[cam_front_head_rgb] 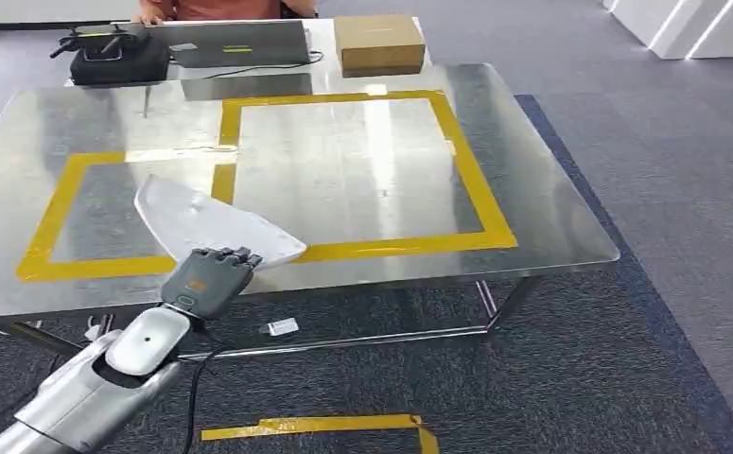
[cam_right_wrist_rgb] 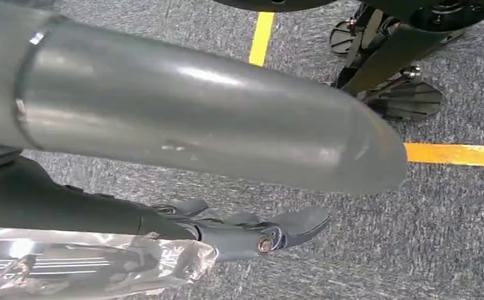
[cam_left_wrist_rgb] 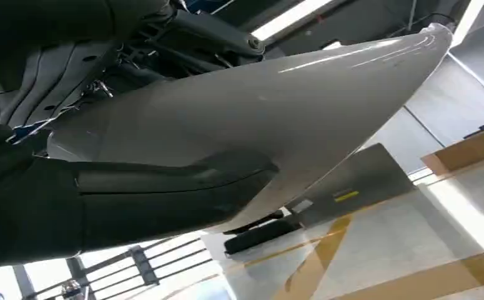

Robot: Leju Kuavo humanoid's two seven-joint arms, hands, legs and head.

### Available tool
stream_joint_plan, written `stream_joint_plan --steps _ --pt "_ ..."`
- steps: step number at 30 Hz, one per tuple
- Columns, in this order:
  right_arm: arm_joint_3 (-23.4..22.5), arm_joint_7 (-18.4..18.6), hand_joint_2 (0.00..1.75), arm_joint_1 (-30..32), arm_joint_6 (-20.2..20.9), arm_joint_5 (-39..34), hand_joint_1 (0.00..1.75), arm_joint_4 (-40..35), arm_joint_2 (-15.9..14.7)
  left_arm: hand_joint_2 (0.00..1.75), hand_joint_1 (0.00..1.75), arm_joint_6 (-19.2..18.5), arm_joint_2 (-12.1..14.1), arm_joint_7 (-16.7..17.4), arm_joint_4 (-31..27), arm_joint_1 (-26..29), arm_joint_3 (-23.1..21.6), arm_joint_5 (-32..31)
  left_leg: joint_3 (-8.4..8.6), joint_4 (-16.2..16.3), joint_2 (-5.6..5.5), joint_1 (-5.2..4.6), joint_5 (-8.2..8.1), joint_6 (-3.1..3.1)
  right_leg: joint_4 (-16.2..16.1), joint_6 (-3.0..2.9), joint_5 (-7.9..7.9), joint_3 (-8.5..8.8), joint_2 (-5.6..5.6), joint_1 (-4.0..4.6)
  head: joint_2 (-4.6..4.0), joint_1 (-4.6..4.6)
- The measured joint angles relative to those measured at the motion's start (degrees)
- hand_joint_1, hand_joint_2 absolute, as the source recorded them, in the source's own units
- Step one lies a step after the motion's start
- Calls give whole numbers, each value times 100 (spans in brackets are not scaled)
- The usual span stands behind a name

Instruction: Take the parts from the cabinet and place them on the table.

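The robot's left hand (cam_front_head_rgb: 213,280) grips a pale curved part (cam_front_head_rgb: 213,222) by its near end; the part's long axis slants far-left over the table's (cam_front_head_rgb: 551,222) near edge.

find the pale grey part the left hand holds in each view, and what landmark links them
Head view: pale grey part at lower left, over the table's near edge, gripped by the left hand.
Left wrist view: fills the upper middle.
Right wrist view: not in it.
Shared landmark: yellow tape.
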Motion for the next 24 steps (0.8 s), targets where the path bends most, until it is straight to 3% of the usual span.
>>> stream_joint_plan --steps 8,24 --pt "39 -42 0 -1 35 0 0 -52 0 175 175 22 -24 133 20 -126 63 74 0 0 0 0 0 0 0 0 0 0 0 0 0 0" --pt "87 -66 0 -20 50 0 0 -173 -4 175 175 42 -494 96 378 -352 168 420 -1 0 0 -1 0 0 0 0 0 0 0 -1 0 0"
